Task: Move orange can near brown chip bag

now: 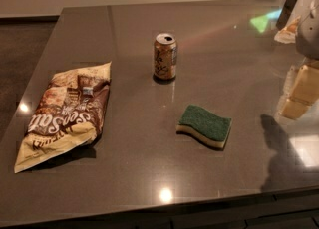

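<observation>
The orange can point(165, 57) stands upright near the middle of the dark table, its silver top open. The brown chip bag point(65, 112) lies flat at the left, brown and cream with big white lettering. The can is well to the right of and behind the bag, with a wide gap between them. My gripper point(305, 16) shows only in part at the far right edge, its fingers pale tan, raised above the table and far to the right of the can. It holds nothing that I can see.
A green-and-yellow sponge point(205, 125) lies in front of and to the right of the can. The table's front edge point(164, 209) runs along the bottom and its left edge point(30, 81) slants past the bag. Dark floor lies beyond at the left.
</observation>
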Tool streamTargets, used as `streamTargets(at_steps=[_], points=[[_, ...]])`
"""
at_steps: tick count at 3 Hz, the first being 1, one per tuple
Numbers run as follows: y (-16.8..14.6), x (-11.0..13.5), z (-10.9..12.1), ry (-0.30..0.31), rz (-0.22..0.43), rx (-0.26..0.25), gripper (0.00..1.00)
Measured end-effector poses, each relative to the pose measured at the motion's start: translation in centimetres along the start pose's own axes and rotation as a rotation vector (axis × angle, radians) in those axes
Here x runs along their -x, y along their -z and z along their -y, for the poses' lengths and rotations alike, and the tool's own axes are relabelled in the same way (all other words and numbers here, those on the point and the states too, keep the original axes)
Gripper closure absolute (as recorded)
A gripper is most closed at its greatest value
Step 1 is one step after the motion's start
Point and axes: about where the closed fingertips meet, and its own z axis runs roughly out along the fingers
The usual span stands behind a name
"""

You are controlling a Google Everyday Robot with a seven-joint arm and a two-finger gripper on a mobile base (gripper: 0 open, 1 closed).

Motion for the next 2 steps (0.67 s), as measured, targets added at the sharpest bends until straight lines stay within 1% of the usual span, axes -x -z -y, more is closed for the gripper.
streamTargets(at_steps=[2], points=[[0.12,0.26,0.39,-0.003,-0.003,0.002,0.0]])
